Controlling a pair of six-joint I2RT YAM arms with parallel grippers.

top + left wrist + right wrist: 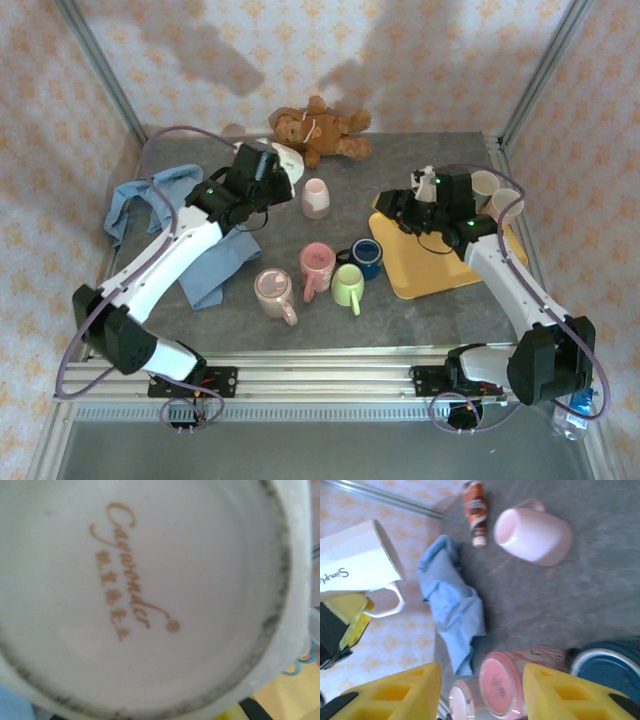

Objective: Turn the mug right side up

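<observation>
grey surface (440, 320), walled on three sides by cream fabric with an orange print.

left hand (270, 165): reached out toward 12 o'clock, clenched on the white mug (288, 160). the mug is off the surface, in the air just at 7 o'clock of the teddy bear (318, 130). it is not upright. my left wrist camera looks straight at its base: gold script printed there, scuffed grey foot ring around it. from the right wrist camera the mug is tipped over, dark rim toward the middle of the surface, with one of the left hand's yellow fingers (347, 612) right against the handle. which part of the mug is pinched i cannot tell.

right hand (392, 205): released, jaws partly apart, nothing between them. it hovers over the 10 o'clock corner of the yellow tray (440, 265), which lies at 3 o'clock on the surface.

other items:
- pale pink mug (315, 198) stands between the two hands, at 5 o'clock of the white mug and apart from it.
- near the centre, toward 6 o'clock, a tight group: pink mug (317, 262), green mug (348, 285), blue mug (368, 255) and marbled pink mug (272, 290).
- blue cloth (150, 200) is crumpled at 9 o'clock, partly under the left arm.
- two cream mugs (487, 185) are by the tray's 1 o'clock corner.
</observation>
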